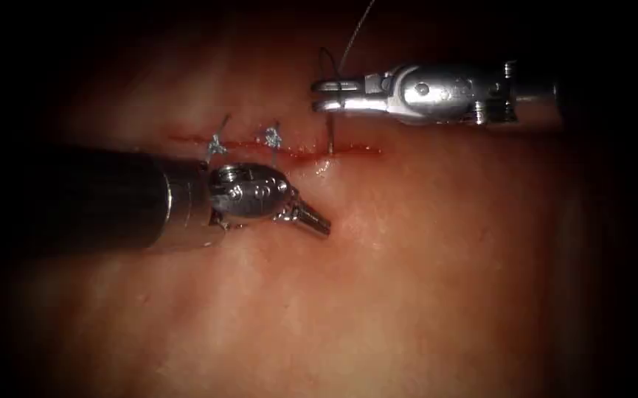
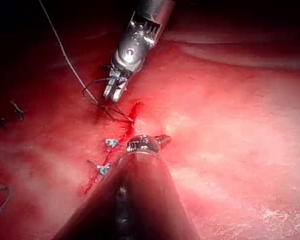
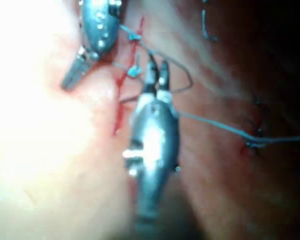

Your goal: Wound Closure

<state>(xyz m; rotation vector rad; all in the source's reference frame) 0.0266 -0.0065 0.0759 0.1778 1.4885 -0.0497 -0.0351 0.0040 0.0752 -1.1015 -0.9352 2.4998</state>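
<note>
No writing or label can be read on either instrument. Your left tool (image 1: 311, 219) comes in from the left on a dark shaft, wrist bent so its tip slants down toward the tissue (image 1: 422, 295), just below the cut (image 1: 274, 145) on the near side. Its jaws are closed together and hold nothing. Your right tool (image 1: 326, 96) reaches in level from the right, above the cut's right end, its two jaws lying parallel with a slim gap between them. A loop of dark thread (image 1: 348, 44) hangs around those jaws, and a paler strand runs up and away from them. You cannot tell whether the jaws actually pinch the thread. A short strand drops from the right tool into the tissue at the cut's right end. Two finished knots (image 1: 271, 136) sit on the cut's left half, above the left tool's wrist. Red fluid (image 1: 348, 152) lines the cut. The needle cannot be made out.
</note>
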